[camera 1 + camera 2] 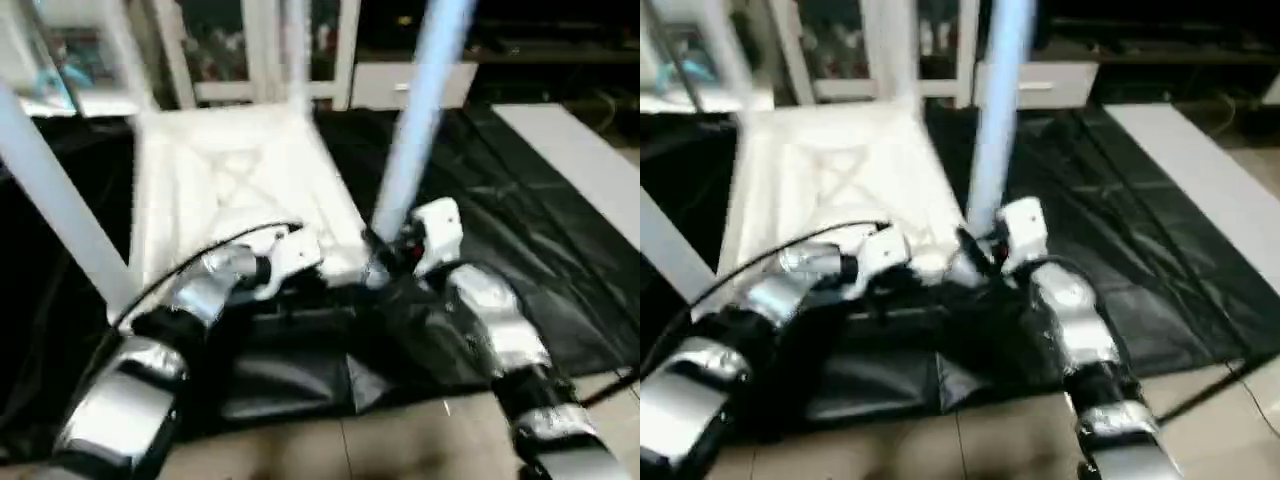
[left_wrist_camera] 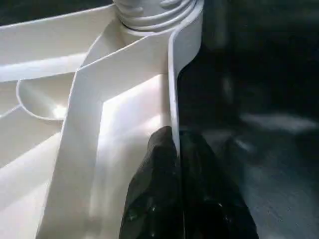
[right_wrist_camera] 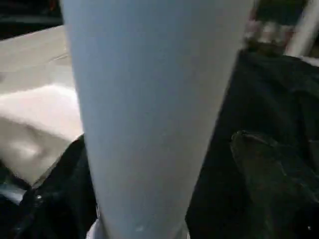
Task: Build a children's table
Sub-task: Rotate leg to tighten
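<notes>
L gripper (image 2: pixel 172 164) pinching tabletop (image 2: pixel 124 114) rim, R gripper (image 1: pixel 385 255) by leg (image 1: pixel 415 120), grip unclear

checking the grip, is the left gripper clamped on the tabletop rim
Yes, the left gripper is shut on the raised rim of the tabletop, one finger either side.

The upturned tabletop (image 1: pixel 235 185) fills the middle of the black-draped work table (image 1: pixel 520 230); upright legs (image 1: pixel 420 110) rise from its corners, fencing its near edge; the left gripper (image 2: pixel 174 164) is pinched on the near rim, the right gripper (image 1: pixel 390 255) sits against the near-right leg; bare black cloth lies open toward the right edge.
</notes>
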You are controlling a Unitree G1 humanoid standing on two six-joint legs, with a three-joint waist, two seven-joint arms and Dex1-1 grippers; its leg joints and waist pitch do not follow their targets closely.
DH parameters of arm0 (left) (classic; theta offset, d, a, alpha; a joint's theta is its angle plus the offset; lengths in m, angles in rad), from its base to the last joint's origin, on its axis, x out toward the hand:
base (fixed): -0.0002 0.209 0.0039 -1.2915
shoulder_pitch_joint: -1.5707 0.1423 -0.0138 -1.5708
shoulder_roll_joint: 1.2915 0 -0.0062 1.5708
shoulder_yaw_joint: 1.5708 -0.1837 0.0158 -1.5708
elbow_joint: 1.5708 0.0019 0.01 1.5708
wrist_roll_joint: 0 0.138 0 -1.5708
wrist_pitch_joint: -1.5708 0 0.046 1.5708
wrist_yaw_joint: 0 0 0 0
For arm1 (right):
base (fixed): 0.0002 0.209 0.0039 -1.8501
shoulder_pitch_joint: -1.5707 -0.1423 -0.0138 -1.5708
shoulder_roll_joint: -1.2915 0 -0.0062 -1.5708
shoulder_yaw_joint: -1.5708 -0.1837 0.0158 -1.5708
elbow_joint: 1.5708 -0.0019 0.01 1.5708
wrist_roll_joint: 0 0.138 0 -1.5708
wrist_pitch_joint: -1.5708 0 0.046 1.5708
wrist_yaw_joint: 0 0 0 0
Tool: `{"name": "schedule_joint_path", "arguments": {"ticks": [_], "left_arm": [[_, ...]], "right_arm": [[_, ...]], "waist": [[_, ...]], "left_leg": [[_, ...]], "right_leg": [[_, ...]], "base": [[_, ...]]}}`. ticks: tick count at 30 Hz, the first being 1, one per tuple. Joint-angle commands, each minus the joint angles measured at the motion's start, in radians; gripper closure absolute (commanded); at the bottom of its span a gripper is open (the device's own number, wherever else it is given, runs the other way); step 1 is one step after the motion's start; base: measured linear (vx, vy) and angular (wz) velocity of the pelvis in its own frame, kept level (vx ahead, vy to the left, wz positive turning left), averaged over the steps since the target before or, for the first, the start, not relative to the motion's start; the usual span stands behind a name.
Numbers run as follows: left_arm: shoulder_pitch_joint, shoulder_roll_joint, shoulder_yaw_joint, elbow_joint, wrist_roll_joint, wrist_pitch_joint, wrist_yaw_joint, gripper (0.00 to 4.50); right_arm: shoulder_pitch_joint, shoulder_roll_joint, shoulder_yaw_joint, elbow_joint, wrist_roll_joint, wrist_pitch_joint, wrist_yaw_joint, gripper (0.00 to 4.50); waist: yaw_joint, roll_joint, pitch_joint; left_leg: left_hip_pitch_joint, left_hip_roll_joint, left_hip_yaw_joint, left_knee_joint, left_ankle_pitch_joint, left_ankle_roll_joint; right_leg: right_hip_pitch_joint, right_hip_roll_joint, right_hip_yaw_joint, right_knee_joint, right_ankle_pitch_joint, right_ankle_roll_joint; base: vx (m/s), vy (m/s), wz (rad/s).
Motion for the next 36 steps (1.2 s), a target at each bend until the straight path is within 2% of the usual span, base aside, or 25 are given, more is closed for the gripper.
{"name": "schedule_joint_path", "arguments": {"ticks": [1, 2, 3, 4, 5, 6, 7, 8, 9, 10, 11, 12, 14, 15, 19, 21, 22, 23, 26, 29, 30, 34, 36], "left_arm": [[0.080, 0.034, -0.109, 0.017, 0.028, -0.006, -0.185, 4.50], [0.080, 0.034, -0.109, 0.017, 0.028, -0.006, -0.185, 4.50], [0.088, 0.042, -0.111, -0.003, 0.022, -0.007, -0.214, 4.50], [0.093, 0.048, -0.112, -0.017, 0.018, -0.008, -0.237, 4.50], [0.097, 0.061, -0.122, -0.034, 0.017, -0.020, -0.274, 4.50], [0.097, 0.072, -0.131, -0.047, 0.021, -0.022, -0.312, 4.50], [0.097, 0.073, -0.132, -0.048, 0.021, -0.022, -0.315, 4.50], [0.096, 0.079, -0.136, -0.056, 0.023, -0.020, -0.335, 4.50], [0.096, 0.083, -0.139, -0.061, 0.024, -0.016, -0.347, 4.50], [0.095, 0.086, -0.142, -0.065, 0.023, -0.014, -0.352, 4.50], [0.093, 0.090, -0.148, -0.075, 0.021, -0.010, -0.362, 4.50], [0.093, 0.091, -0.152, -0.088, 0.016, -0.004, -0.377, 4.50], [0.095, 0.091, -0.151, -0.097, 0.014, 0.000, -0.385, 4.50], [0.096, 0.090, -0.152, -0.104, 0.015, 0.003, -0.389, 4.50], [0.098, 0.085, -0.153, -0.113, 0.021, 0.006, -0.394, 4.50], [0.098, 0.086, -0.154, -0.114, 0.021, 0.006, -0.392, 4.50], [0.098, 0.086, -0.154, -0.114, 0.021, 0.006, -0.392, 4.50], [0.098, 0.087, -0.154, -0.115, 0.021, 0.006, -0.391, 4.50], [0.101, 0.090, -0.155, -0.114, 0.025, 0.004, -0.383, 4.50], [0.105, 0.094, -0.153, -0.122, 0.027, 0.012, -0.385, 4.50], [0.106, 0.095, -0.153, -0.124, 0.028, 0.014, -0.385, 4.50], [0.108, 0.096, -0.155, -0.127, 0.029, 0.016, -0.385, 4.50], [0.109, 0.097, -0.157, -0.127, 0.030, 0.015, -0.384, 4.50]], "right_arm": [[0.072, -0.100, 0.031, -0.117, 0.044, 0.063, 0.170, 0.07], [0.072, -0.100, 0.031, -0.117, 0.044, 0.063, 0.170, 0.02], [0.092, -0.122, 0.042, -0.152, 0.059, 0.082, 0.213, 0.02], [0.112, -0.148, 0.054, -0.182, 0.072, 0.091, 0.260, 0.02], [0.139, -0.193, 0.072, -0.218, 0.092, 0.112, 0.341, 0.02], [0.157, -0.230, 0.086, -0.243, 0.110, 0.135, 0.415, 0.02], [0.158, -0.232, 0.087, -0.244, 0.111, 0.137, 0.420, 0.02], [0.161, -0.242, 0.088, -0.253, 0.113, 0.149, 0.449, 0.02], [0.161, -0.245, 0.088, -0.258, 0.113, 0.155, 0.464, 0.02], [0.160, -0.249, 0.091, -0.262, 0.115, 0.160, 0.471, 0.02], [0.156, -0.257, 0.099, -0.268, 0.121, 0.169, 0.487, 0.02], [0.144, -0.257, 0.108, -0.265, 0.121, 0.173, 0.499, 0.02], [0.140, -0.260, 0.111, -0.268, 0.122, 0.179, 0.505, 0.02], [0.130, -0.257, 0.115, -0.257, 0.116, 0.176, 0.505, 0.02], [0.094, -0.250, 0.135, -0.214, 0.092, 0.170, 0.546, 0.02], [0.090, -0.248, 0.137, -0.209, 0.086, 0.175, 0.560, 0.02], [0.090, -0.248, 0.137, -0.209, 0.086, 0.175, 0.560, 0.29], [0.088, -0.247, 0.138, -0.206, 0.082, 0.177, 0.564, 0.29], [0.081, -0.251, 0.152, -0.194, 0.077, 0.182, 0.582, 0.54], [0.075, -0.264, 0.173, -0.179, 0.072, 0.183, 0.611, 0.76], [0.073, -0.263, 0.173, -0.173, 0.068, 0.182, 0.616, 0.98], [0.070, -0.262, 0.173, -0.159, 0.059, 0.181, 0.634, 1.22], [0.067, -0.263, 0.174, -0.152, 0.056, 0.179, 0.638, 1.50]], "waist": [[0.001, 0.001, -0.055], [0.002, -0.001, -0.054], [0.001, -0.003, -0.053], [0.000, -0.004, -0.052], [0.002, -0.005, -0.055], [0.004, -0.004, -0.052], [0.002, -0.005, -0.050], [0.005, -0.006, -0.050], [0.003, -0.007, -0.048], [0.003, -0.008, -0.044], [0.004, -0.008, -0.044], [0.005, -0.007, -0.043], [0.005, -0.007, -0.045], [0.006, -0.006, -0.045], [0.003, -0.006, -0.049], [0.005, -0.008, -0.051], [0.006, -0.007, -0.052], [0.006, -0.008, -0.053], [0.008, -0.009, -0.052], [0.009, -0.010, -0.050], [0.009, -0.011, -0.050], [0.008, -0.010, -0.053], [0.009, -0.009, -0.053]], "left_leg": [[0.013, 0.021, 0.005, -0.061, -0.160, 0.094], [0.014, 0.020, 0.007, -0.059, -0.161, 0.101], [0.008, 0.020, 0.007, -0.060, -0.161, 0.106], [0.008, 0.021, 0.007, -0.061, -0.178, 0.099], [0.012, 0.022, 0.005, -0.061, -0.192, 0.097], [0.014, 0.024, 0.006, -0.062, -0.201, 0.098], [0.010, 0.024, 0.006, -0.062, -0.209, 0.099], [0.012, 0.024, 0.007, -0.063, -0.220, 0.097], [0.007, 0.025, 0.006, -0.065, -0.231, 0.087], [0.007, 0.025, 0.005, -0.068, -0.265, 0.072], [0.009, 0.027, 0.004, -0.069, -0.280, 0.063], [0.015, 0.027, 0.003, -0.070, -0.304, 0.044], [0.017, 0.027, 0.003, -0.070, -0.303, 0.036], [0.021, 0.028, 0.005, -0.069, -0.292, 0.033], [0.013, 0.025, 0.004, -0.066, -0.248, 0.040], [0.014, 0.025, 0.005, -0.063, -0.228, 0.046], [0.014, 0.025, 0.006, -0.061, -0.214, 0.052], [0.012, 0.024, 0.006, -0.060, -0.197, 0.058], [0.010, 0.024, 0.006, -0.060, -0.201, 0.066], [0.010, 0.025, 0.006, -0.061, -0.222, 0.057], [0.009, 0.025, 0.005, -0.062, -0.226, 0.054], [0.011, 0.025, 0.005, -0.060, -0.204, 0.056], [0.011, 0.025, 0.006, -0.058, -0.195, 0.060]], "right_leg": [[0.050, -0.015, 0.021, -0.034, -0.028, -0.263], [0.052, -0.015, 0.022, -0.033, -0.026, -0.265], [0.056, -0.021, 0.024, -0.031, -0.025, -0.269], [0.055, -0.024, 0.024, -0.034, -0.060, -0.266], [0.058, -0.024, 0.023, -0.036, -0.084, -0.262], [0.054, -0.024, 0.025, -0.038, -0.095, -0.262], [0.056, -0.024, 0.025, -0.039, -0.107, -0.261], [0.056, -0.025, 0.024, -0.041, -0.126, -0.259], [0.056, -0.026, 0.024, -0.043, -0.165, -0.250], [0.051, -0.028, 0.023, -0.051, -0.243, -0.229], [0.050, -0.029, 0.024, -0.053, -0.279, -0.220], [0.043, -0.031, 0.027, -0.060, -0.339, -0.204], [0.041, -0.031, 0.027, -0.060, -0.338, -0.202], [0.038, -0.029, 0.029, -0.058, -0.309, -0.209], [0.046, -0.024, 0.025, -0.043, -0.211, -0.236], [0.048, -0.024, 0.025, -0.040, -0.178, -0.243], [0.050, -0.024, 0.024, -0.037, -0.154, -0.250], [0.052, -0.024, 0.024, -0.034, -0.134, -0.255], [0.053, -0.026, 0.023, -0.035, -0.150, -0.256], [0.053, -0.028, 0.023, -0.040, -0.201, -0.244], [0.053, -0.028, 0.023, -0.041, -0.213, -0.239], [0.053, -0.026, 0.023, -0.036, -0.170, -0.248], [0.054, -0.025, 0.023, -0.034, -0.153, -0.254]], "base": [[0.000, 0.000, 0.00], [0.000, 0.000, 0.00], [0.000, 0.000, 0.00], [0.000, 0.000, 0.00], [0.000, 0.000, 0.00], [0.000, 0.000, 0.00], [0.000, 0.000, 0.00], [0.000, 0.000, 0.00], [0.000, 0.000, 0.00], [0.000, 0.000, 0.00], [0.000, 0.000, 0.00], [0.000, 0.000, 0.00], [0.000, 0.000, 0.00], [0.000, 0.000, 0.00], [0.000, 0.000, 0.00], [0.000, 0.000, 0.00], [0.000, 0.000, 0.00], [0.000, 0.000, 0.00], [0.000, 0.000, 0.00], [0.000, 0.000, 0.00], [0.000, 0.000, 0.00], [0.000, 0.000, 0.00], [0.000, 0.000, 0.00]]}}
